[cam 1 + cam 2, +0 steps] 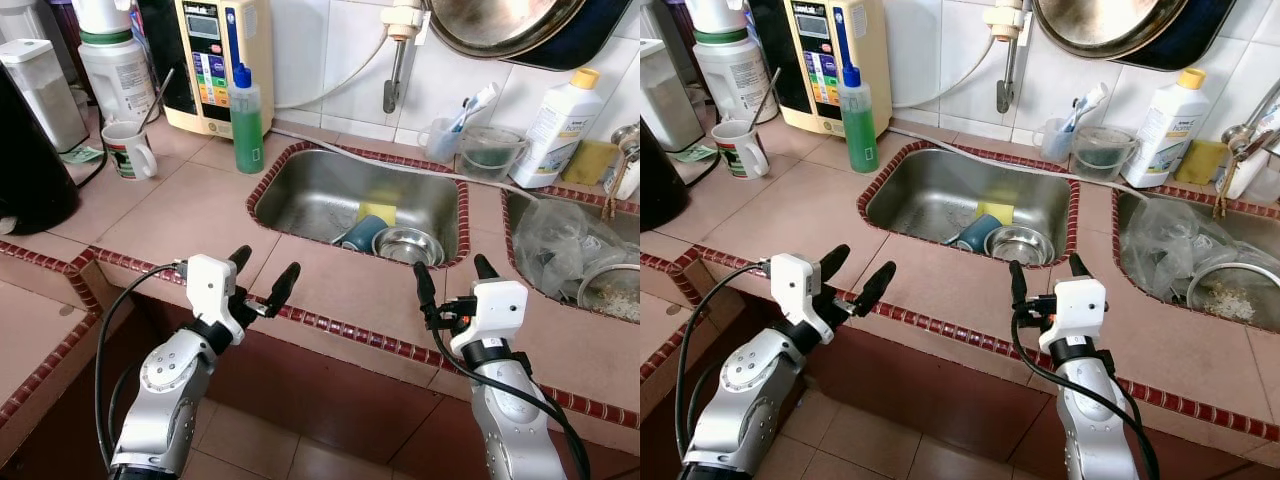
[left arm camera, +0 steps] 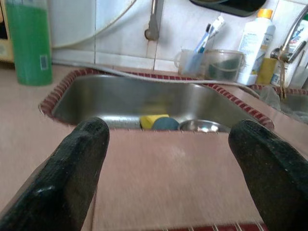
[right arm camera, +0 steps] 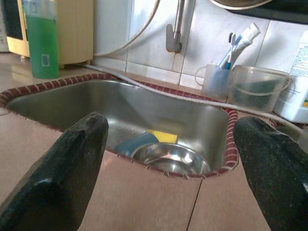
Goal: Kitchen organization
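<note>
Both grippers, left [image 1: 264, 272] and right [image 1: 453, 272], are hovering with jaws released over the bench [image 1: 340, 290], holding nothing. Organizing is seemingly not yet starting: bowl [image 1: 407, 245], cup [image 1: 360, 236] and sponge [image 1: 378, 212] are sitting in the sink [image 1: 300, 195].

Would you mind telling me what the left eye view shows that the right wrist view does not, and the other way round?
The left eye view takes in the white mug, the second sink, and the left claw and right claw, both open. The right wrist view adds no new object, just a low close look past its own fingers. Both share the green bottle, steel bowl and yellow sponge.
</note>
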You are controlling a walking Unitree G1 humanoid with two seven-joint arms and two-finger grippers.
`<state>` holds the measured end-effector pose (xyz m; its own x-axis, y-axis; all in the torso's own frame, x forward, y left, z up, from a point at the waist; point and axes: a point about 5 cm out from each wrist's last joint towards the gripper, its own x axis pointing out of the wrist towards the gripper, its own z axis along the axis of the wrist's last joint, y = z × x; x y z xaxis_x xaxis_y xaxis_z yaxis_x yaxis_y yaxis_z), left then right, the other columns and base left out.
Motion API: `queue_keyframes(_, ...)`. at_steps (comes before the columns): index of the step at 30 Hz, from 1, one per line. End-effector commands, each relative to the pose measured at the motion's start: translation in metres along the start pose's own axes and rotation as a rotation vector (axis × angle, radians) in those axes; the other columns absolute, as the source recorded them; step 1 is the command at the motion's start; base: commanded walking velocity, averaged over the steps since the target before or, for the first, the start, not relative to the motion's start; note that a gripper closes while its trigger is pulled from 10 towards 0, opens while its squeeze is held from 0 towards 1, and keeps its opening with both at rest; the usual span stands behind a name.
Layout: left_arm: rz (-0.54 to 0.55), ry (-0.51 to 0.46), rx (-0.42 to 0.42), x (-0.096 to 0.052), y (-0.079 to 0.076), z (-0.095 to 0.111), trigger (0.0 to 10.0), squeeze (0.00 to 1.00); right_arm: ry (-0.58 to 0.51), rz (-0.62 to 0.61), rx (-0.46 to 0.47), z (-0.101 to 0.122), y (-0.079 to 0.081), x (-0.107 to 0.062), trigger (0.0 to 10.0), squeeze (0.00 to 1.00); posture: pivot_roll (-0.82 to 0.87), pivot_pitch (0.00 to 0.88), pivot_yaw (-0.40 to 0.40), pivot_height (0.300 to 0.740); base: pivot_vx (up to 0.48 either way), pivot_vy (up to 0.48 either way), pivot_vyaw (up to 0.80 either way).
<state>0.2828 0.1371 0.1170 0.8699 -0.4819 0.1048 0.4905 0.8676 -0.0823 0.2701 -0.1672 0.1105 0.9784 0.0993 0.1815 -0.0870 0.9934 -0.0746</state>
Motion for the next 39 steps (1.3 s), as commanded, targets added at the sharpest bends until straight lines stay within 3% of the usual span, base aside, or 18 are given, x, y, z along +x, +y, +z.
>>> queue_keyframes(1, -0.005, 0.004, 0.011, -0.0011, -0.0012, 0.0012, 10.0, 0.0, 0.002, -0.006, 0.002, -0.0002, -0.0019, 0.0003, 10.0, 0.0, -0.09, 0.0, -0.025, 0.74, -0.292, 0.0, 0.0)
queue_keyframes(39, -0.014, 0.005, 0.023, -0.0001, -0.0038, 0.002, 10.0, 0.0, -0.002, -0.011, 0.008, 0.0004, -0.0009, 0.0025, 10.0, 0.0, -0.09, 0.0, -0.023, 0.74, -0.309, 0.0, 0.0)
